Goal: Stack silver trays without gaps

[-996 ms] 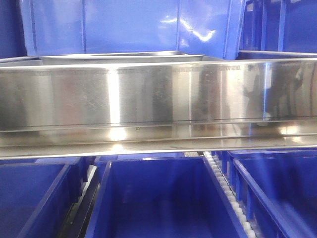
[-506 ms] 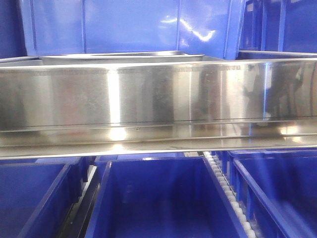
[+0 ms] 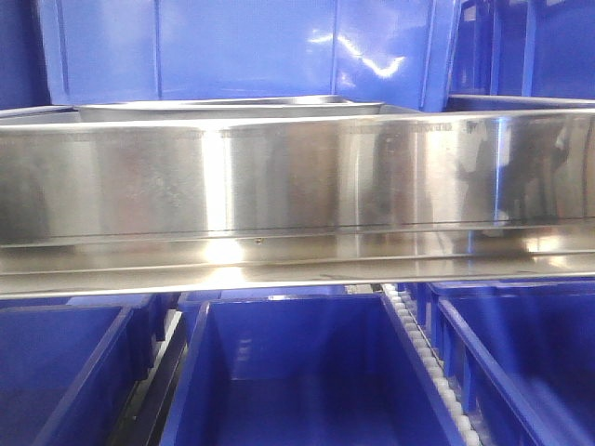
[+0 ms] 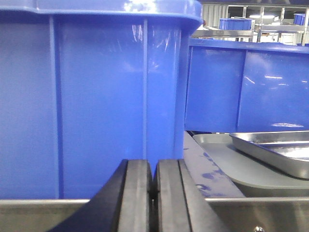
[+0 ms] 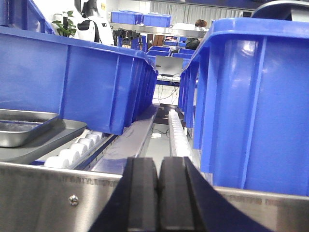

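Both pincers, left (image 4: 152, 193) and right (image 5: 158, 193), pressed together, empty, in front of steel rail (image 3: 297, 177). Silver trays (image 4: 275, 150) lie beyond it, beside blue bins (image 4: 96, 96). Judged stiff, light, slippery: grip the out-turned rim.

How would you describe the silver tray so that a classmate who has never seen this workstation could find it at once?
Start at the long steel rail that runs across the front view. Just behind its top edge, left of centre, a grey flat board lies in front of the tall blue bins, and the silver tray sits on it. It is the only shallow, shiny metal pan among deep blue plastic bins.
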### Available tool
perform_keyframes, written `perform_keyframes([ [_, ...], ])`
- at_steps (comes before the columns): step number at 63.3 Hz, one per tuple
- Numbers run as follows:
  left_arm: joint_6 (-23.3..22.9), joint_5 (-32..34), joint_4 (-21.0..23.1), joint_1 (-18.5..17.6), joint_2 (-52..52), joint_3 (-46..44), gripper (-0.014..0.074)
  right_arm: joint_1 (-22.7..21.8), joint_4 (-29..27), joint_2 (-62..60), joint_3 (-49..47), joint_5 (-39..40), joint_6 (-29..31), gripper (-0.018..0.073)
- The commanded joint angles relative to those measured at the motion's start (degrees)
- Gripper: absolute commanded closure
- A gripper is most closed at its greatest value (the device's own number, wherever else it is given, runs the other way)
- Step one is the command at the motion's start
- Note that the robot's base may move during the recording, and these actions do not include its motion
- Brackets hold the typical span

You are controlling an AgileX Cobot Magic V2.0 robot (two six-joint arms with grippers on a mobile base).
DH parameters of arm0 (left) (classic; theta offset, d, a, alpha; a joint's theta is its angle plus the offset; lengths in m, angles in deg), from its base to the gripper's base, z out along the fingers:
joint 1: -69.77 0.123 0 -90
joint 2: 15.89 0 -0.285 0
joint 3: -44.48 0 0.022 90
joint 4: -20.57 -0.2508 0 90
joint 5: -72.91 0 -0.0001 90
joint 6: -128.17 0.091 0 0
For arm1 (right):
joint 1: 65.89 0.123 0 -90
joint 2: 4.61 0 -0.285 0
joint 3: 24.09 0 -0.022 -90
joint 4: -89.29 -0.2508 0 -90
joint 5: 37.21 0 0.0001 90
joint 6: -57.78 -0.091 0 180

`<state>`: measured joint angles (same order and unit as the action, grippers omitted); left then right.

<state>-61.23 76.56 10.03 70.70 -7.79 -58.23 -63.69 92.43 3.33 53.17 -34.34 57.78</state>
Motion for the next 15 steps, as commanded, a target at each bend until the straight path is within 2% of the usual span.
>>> perform_keyframes([
  [1, 0.2, 0.8, 0.3, -0.2, -0.3, -0.1, 0.0605, -0.3, -0.1, -0.2, 0.0, 1.8, 0.6, 0.0638],
  [15, 0.2, 0.8, 0.3, -0.2, -0.3, -0.1, 0.0605, -0.3, -0.1, -0.2, 0.0, 1.8, 0.6, 0.0638],
])
